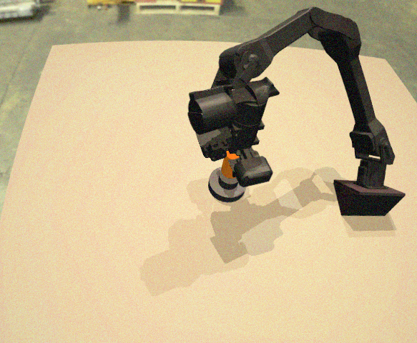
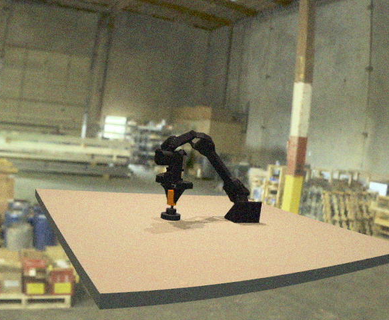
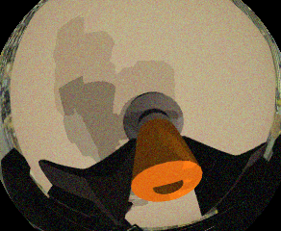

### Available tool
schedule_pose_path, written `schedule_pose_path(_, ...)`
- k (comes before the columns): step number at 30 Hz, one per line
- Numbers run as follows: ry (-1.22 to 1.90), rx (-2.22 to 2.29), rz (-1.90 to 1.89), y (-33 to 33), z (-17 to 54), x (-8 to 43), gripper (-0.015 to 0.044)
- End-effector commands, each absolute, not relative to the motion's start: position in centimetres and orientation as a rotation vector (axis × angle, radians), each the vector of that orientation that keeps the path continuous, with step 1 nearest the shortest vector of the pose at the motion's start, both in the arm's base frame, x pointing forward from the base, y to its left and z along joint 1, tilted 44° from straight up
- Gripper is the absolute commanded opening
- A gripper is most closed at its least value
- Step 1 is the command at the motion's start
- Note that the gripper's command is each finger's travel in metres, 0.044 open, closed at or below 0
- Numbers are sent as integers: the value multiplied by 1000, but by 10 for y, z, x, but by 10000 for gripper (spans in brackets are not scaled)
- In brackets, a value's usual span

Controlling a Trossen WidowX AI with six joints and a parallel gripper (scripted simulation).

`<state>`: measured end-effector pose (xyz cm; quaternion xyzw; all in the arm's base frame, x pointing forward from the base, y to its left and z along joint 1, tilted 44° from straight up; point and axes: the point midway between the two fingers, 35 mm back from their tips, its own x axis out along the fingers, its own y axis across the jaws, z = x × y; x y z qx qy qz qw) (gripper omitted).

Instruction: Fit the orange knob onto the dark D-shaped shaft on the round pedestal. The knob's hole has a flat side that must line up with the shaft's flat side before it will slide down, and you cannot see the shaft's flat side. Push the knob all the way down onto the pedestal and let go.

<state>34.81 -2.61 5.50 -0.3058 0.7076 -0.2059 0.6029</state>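
The black gripper [image 1: 234,162] [image 2: 172,197] [image 3: 159,141] has the orange knob [image 1: 229,166] [image 2: 170,197] [image 3: 162,149] pinched between its two fingers. The knob stands upright, right over the middle of the round pedestal [image 1: 217,190] [image 2: 170,217] [image 3: 132,117]. It is not all the way down — from the outside, a small dark bit of the shaft [image 2: 171,207] shows under the knob, above the pedestal's small upper step. I cannot tell if the tip of the shaft is inside the knob's hole. From the wrist, the top of the knob is bright orange, with a dark hole [image 3: 167,187] that has one flat side and one round side. The big black arm [image 1: 356,88] [image 2: 218,167] bends up and over, and its base [image 1: 363,203] [image 2: 253,213] sits on the pinkish-tan table [image 1: 90,128] [image 2: 187,261] [image 3: 217,72] — well apart from the pedestal.
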Motion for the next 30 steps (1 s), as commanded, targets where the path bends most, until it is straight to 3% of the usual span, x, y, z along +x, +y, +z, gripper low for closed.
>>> schedule_pose_path(1, 1640, -714, -475, -26, 55, 346, 0)
schedule_pose_path(21, 1640, -714, -475, -23, 58, 348, 0)
schedule_pose_path(30, 1705, -868, -306, -25, 58, 349, 0)
